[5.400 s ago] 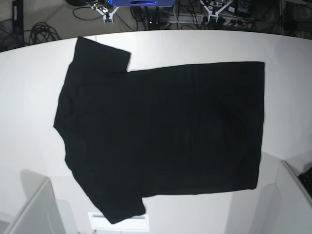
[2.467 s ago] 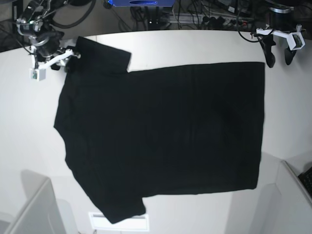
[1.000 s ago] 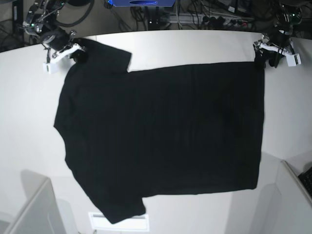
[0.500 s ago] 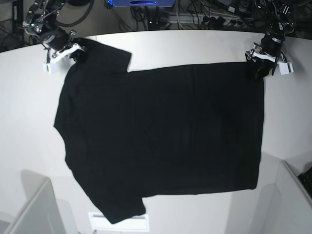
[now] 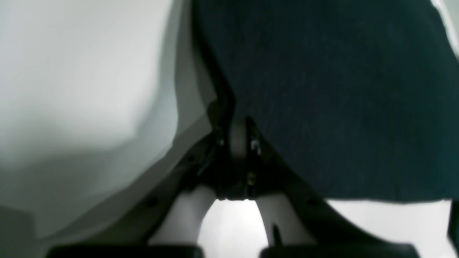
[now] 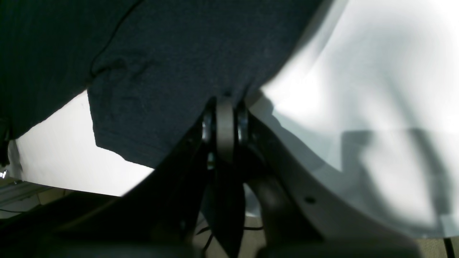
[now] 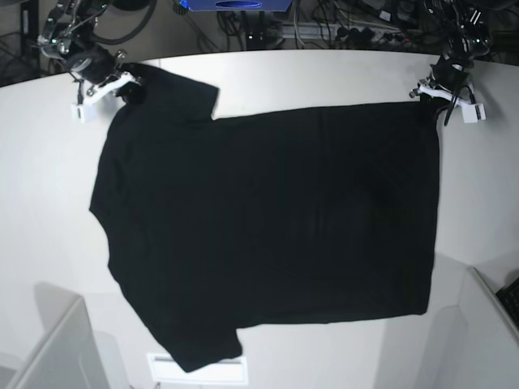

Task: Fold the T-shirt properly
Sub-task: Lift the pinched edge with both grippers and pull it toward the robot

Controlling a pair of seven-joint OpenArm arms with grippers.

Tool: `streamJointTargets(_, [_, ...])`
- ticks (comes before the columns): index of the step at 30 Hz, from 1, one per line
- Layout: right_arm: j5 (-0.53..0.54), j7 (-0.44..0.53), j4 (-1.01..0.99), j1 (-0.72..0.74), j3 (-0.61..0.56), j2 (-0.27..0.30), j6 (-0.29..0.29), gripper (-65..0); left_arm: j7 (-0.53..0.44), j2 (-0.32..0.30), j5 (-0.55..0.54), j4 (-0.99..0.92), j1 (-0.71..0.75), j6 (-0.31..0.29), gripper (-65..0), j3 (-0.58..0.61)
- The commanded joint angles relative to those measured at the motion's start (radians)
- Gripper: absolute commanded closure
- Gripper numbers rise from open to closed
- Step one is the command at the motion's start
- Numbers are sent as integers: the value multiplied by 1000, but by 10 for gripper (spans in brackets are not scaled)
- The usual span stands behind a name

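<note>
The black T-shirt (image 7: pixel 268 227) lies flat on the white table (image 7: pixel 49 203), plain side up, collar end to the left and hem to the right. My left gripper (image 7: pixel 434 99) is at the far right hem corner. In the left wrist view its fingertips (image 5: pixel 237 133) are shut on the edge of the T-shirt (image 5: pixel 340 89). My right gripper (image 7: pixel 123 86) is at the far left sleeve corner. In the right wrist view it (image 6: pixel 225 107) is shut on the edge of the T-shirt (image 6: pixel 172 64). No print shows.
Cables and equipment (image 7: pixel 259 20) lie beyond the table's far edge. Grey panels stand at the near left (image 7: pixel 57 348) and near right (image 7: pixel 486 324). A white label (image 7: pixel 199 369) sits at the front edge under the near sleeve.
Both arms came in from the far side to the shirt's far corners. In the last half second the left gripper shifted slightly up at the hem corner; the right gripper stayed on the sleeve.
</note>
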Motion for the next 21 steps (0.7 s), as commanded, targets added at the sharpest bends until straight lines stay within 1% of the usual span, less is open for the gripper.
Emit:
streamJointTargets(1, [-53,-39,5,-20,3,5,-20,0,-8,-11,-8,29,19,-9,0,-5])
streamJointTargets(6, [-53,-33,42,-57,3,4,-18,0,-8,-13,-8,54,48,-9,0,-12])
streamJointTargets(12, [-52,32,99,-140,-1,-1,-18,0,-8,-14,-8,63,81,-9,0,-13])
streamJointTargets(17, [-47,35,117,-184,-3,-1,-18,0,-9,-13,-8,146,136,-9,0,-13])
streamJointTargets(21, [-46,35,117,-186,-3,-3,-17,0,-9,-8,-8,200,173,-9,0,-13])
